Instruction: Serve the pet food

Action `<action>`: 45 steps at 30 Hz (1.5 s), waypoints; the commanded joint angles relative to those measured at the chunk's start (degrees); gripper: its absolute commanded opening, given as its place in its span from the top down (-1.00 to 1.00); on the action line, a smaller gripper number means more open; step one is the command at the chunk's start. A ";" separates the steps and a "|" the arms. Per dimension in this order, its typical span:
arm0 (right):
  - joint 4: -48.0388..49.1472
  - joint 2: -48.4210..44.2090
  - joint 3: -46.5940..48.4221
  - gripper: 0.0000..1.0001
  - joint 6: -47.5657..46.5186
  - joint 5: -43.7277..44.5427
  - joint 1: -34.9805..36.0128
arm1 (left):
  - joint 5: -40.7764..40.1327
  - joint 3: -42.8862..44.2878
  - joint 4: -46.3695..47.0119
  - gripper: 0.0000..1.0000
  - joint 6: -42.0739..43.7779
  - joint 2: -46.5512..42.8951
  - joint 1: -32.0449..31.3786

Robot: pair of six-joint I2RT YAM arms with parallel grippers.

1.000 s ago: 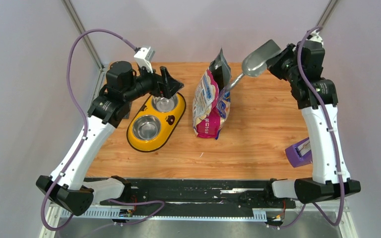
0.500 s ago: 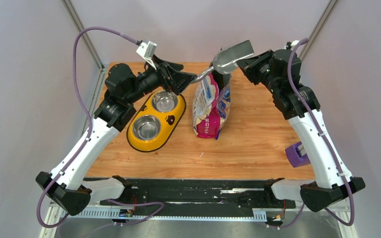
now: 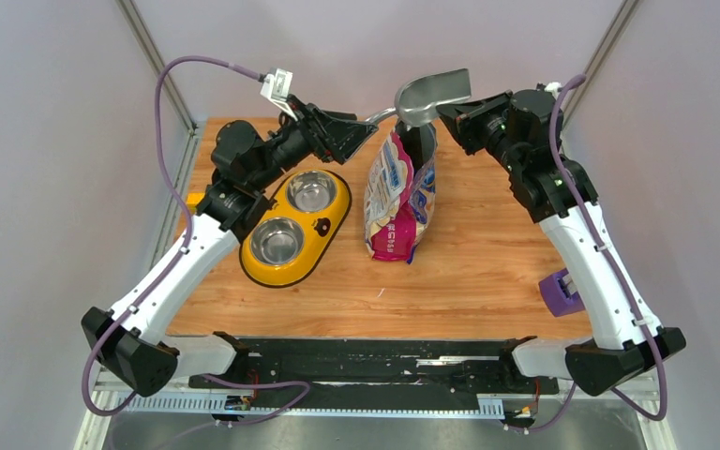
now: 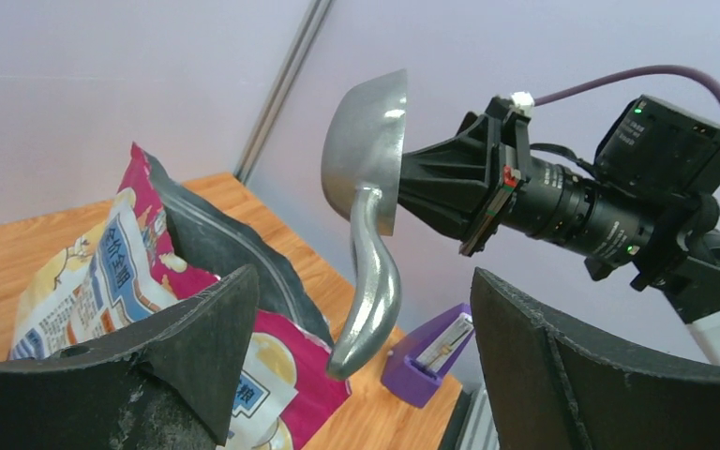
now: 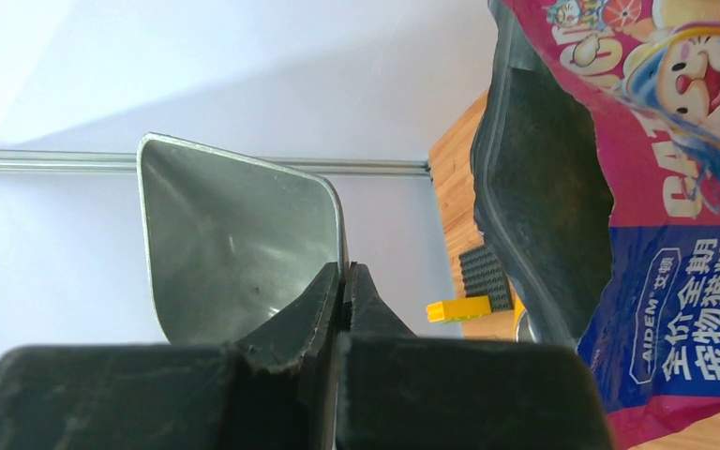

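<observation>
Your right tool (image 3: 447,110) pinches the shiny grey scoop (image 3: 431,94) above the glossy pink-and-blue bag (image 3: 396,197). Your left tool (image 3: 361,133) is spread at the scoop's nine o'clock.

Scoop (image 4: 366,150): smooth, grey, metallic-looking, with a dull sheen. Bag (image 3: 396,202): glossy printed film outside, dark matt lining. Table (image 3: 487,253): wood grain, satin. Feeder (image 3: 286,275): glossy yellow plastic. Bowls (image 3: 277,241): polished steel. Left gripper (image 4: 361,291) fingers (image 4: 572,375): matt black, rough-grained plastic.

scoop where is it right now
In the top external view the scoop is up in the air at the back of the table, clamped in the right end effector just above the open top of the cat food bag.
</observation>
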 commanded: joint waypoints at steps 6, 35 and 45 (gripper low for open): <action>4.60 2.95 3.04 1.00 4.92 -7.09 0.15 | 3.41 2.69 4.96 -0.46 -7.68 3.09 -0.30; 4.63 4.42 2.67 1.00 6.03 -10.26 -0.31 | 1.84 3.75 -2.15 -0.04 -4.67 3.67 -0.21; 4.58 5.05 2.67 1.00 5.82 -11.30 -0.29 | 1.89 4.22 -2.55 0.22 -4.41 4.01 -0.27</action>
